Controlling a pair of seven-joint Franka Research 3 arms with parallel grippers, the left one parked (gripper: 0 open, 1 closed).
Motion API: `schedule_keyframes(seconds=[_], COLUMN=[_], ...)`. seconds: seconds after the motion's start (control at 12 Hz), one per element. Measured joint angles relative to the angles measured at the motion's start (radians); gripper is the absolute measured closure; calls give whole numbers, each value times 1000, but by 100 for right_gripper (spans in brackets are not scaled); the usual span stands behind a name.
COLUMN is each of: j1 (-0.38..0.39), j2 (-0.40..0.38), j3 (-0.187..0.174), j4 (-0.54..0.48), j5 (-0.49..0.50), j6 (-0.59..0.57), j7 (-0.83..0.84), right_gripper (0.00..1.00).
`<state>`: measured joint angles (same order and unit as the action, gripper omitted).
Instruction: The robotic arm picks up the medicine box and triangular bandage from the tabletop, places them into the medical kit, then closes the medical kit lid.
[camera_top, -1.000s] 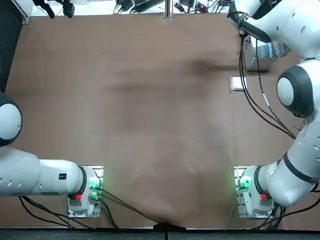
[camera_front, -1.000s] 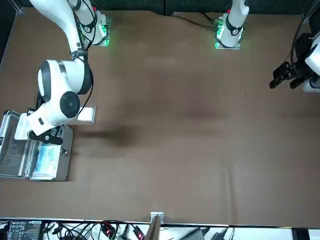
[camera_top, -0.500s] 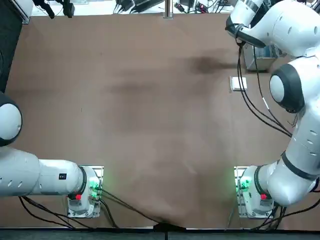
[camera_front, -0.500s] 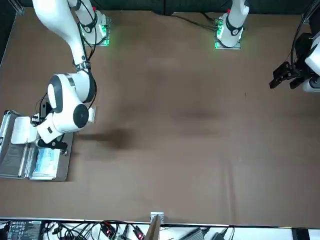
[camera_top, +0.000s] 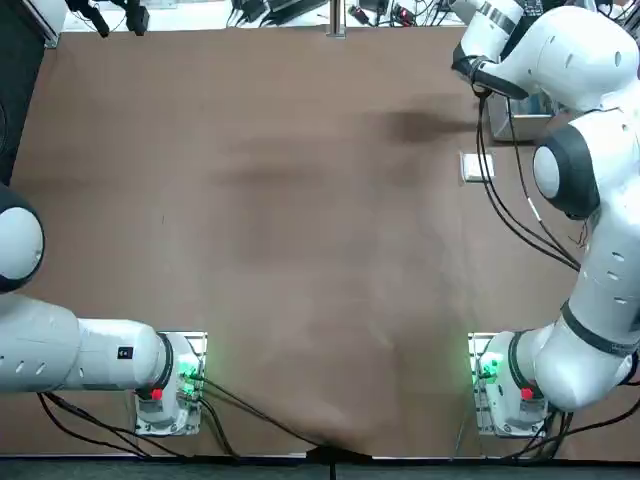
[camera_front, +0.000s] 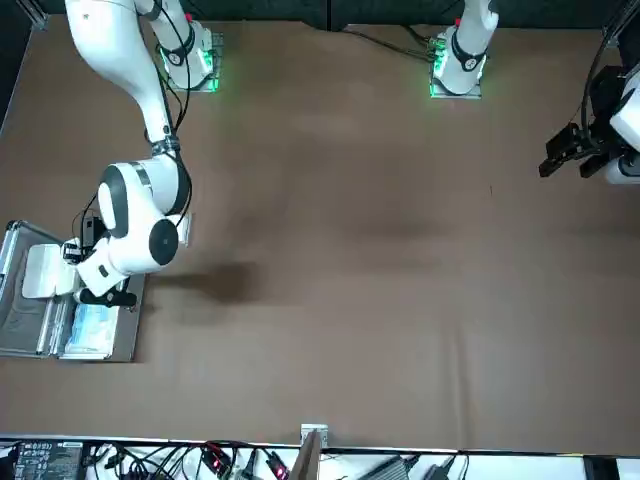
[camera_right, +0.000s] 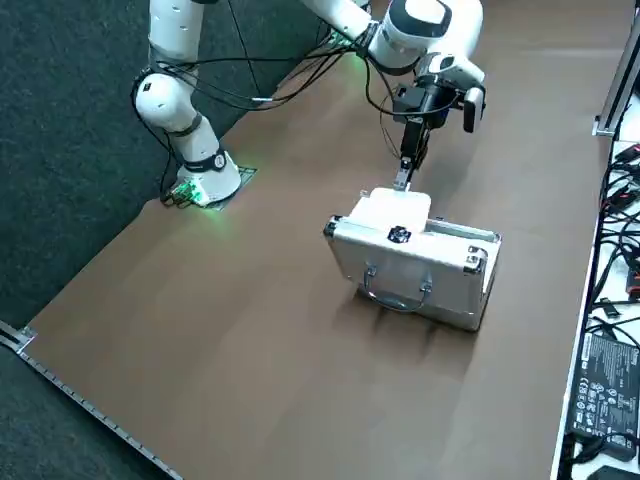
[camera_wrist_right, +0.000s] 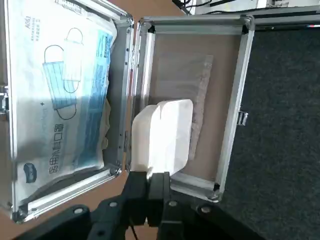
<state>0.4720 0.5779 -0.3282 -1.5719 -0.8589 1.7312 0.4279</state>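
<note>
The medical kit (camera_front: 110, 345) lies open near the table's far right corner, with a pale blue mask pack (camera_wrist_right: 62, 85) in its base. The medical kit lid (camera_wrist_right: 240, 75) is swung back; its handle side (camera_right: 405, 285) shows in the right side view. My right gripper (camera_wrist_right: 148, 186) is shut on the triangular bandage (camera_wrist_right: 162, 135), a white two-lobed packet (camera_front: 45, 270) hanging over the hinge and the lid's inner face. The medicine box (camera_top: 476, 166), small, flat and white, lies on the table beside the kit, towards the robot. The robotic arm (camera_top: 585, 60) arches over both.
Black cables (camera_top: 510, 200) trail from the right arm past the medicine box. The table's far edge (camera_top: 330, 30) runs just beyond the kit, with cables and gear behind it. Brown tabletop spreads to the left of the kit.
The right arm's forearm and wrist have shifted slightly over the kit. The held bandage has shifted slightly towards the lid side. The medicine box has not moved.
</note>
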Motion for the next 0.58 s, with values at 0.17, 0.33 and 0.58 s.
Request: schedule_keyframes(seconds=[0.17, 0.33, 0.58], j1=[-12, -25, -37], j2=[11, 20, 34], j3=[0, 0, 0], j4=[0, -1, -5], j5=[0, 1, 3], j6=[16, 31, 44], j7=[3, 4, 4], right_gripper=[97, 97, 97])
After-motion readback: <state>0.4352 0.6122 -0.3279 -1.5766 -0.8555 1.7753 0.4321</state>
